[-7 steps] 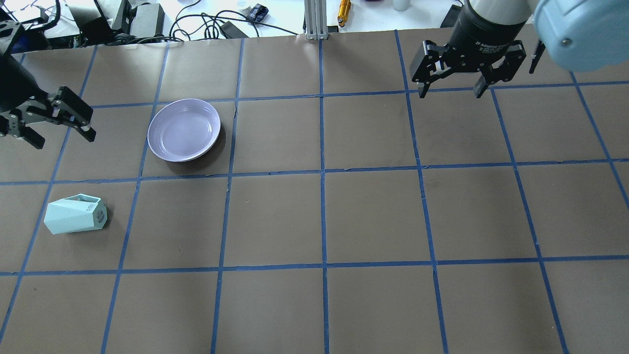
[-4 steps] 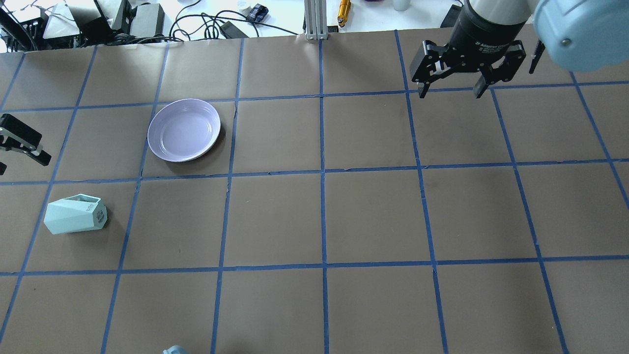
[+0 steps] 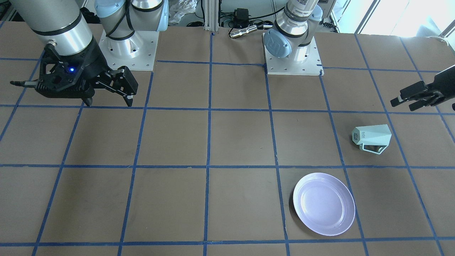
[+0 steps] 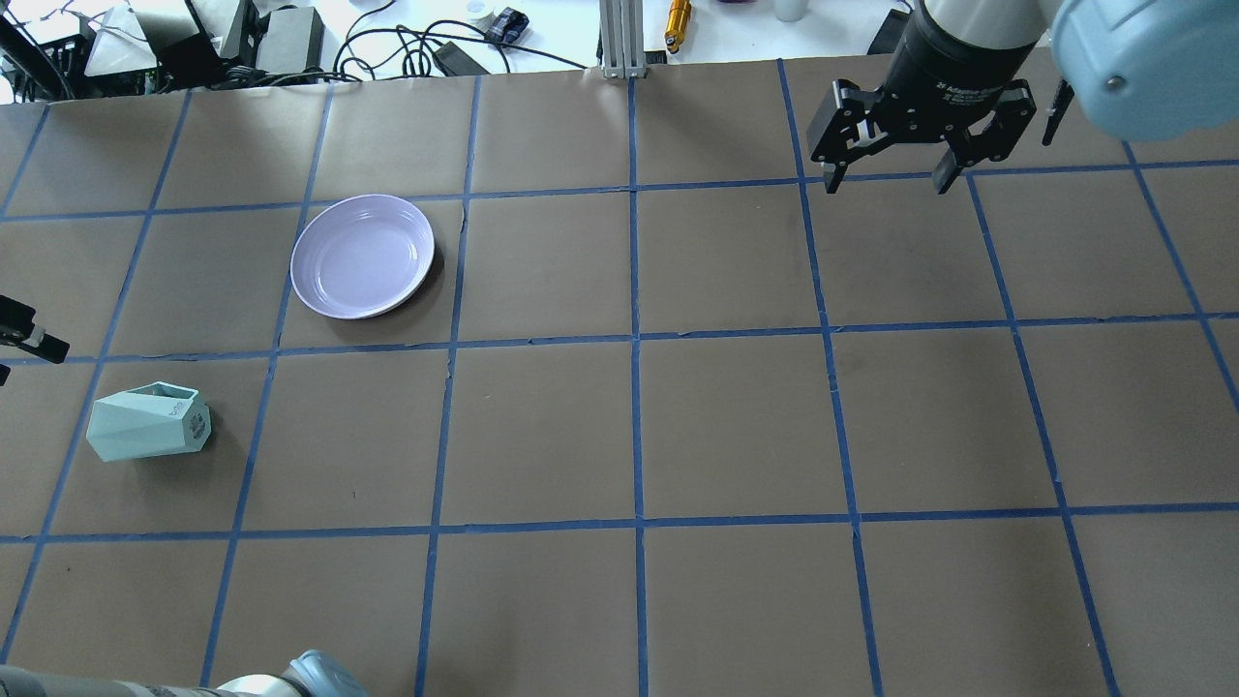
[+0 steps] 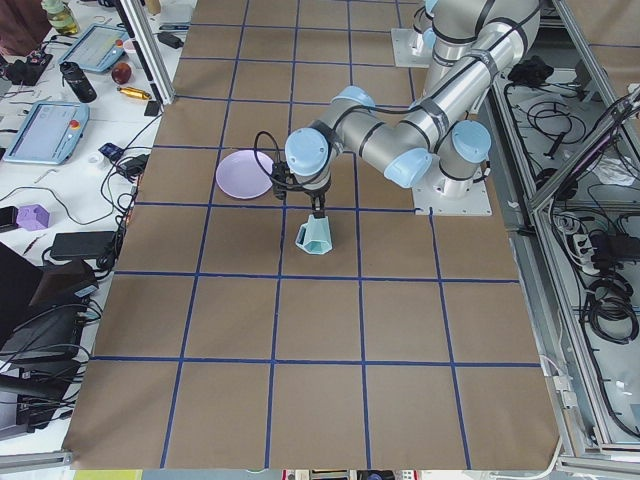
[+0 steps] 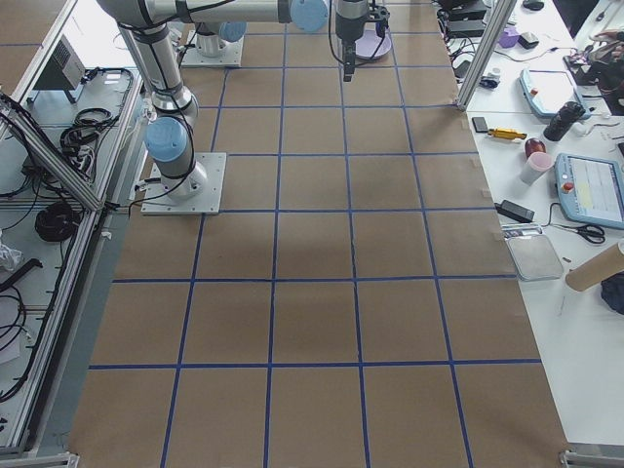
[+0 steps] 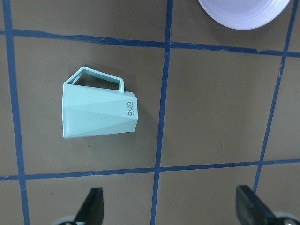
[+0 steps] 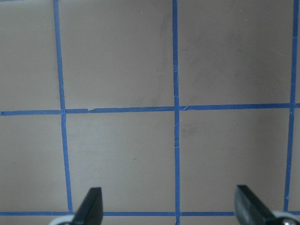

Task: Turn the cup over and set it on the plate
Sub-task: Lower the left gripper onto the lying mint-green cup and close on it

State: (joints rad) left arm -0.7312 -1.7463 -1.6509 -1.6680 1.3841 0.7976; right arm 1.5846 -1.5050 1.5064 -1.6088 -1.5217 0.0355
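The mint-green cup (image 4: 150, 423) lies on its side on the brown table, lettered base end toward the table's middle; it also shows in the front view (image 3: 371, 138) and the left wrist view (image 7: 99, 110), handle flat on the table. The lavender plate (image 4: 363, 256) sits empty, one grid square farther back; it also shows in the front view (image 3: 324, 204). My left gripper (image 3: 412, 99) is open and empty, hovering beside the cup at the table's left edge, barely in the overhead view (image 4: 21, 331). My right gripper (image 4: 886, 174) is open and empty, far right at the back.
Blue tape lines divide the brown table (image 4: 639, 426) into squares. Cables and boxes (image 4: 242, 39) lie beyond its far edge. The arm bases (image 3: 293, 57) stand on the robot's side.
My left gripper has moved toward the table's left edge and nearer the cup, almost leaving the overhead view. The cup, the plate and the right arm have not moved.
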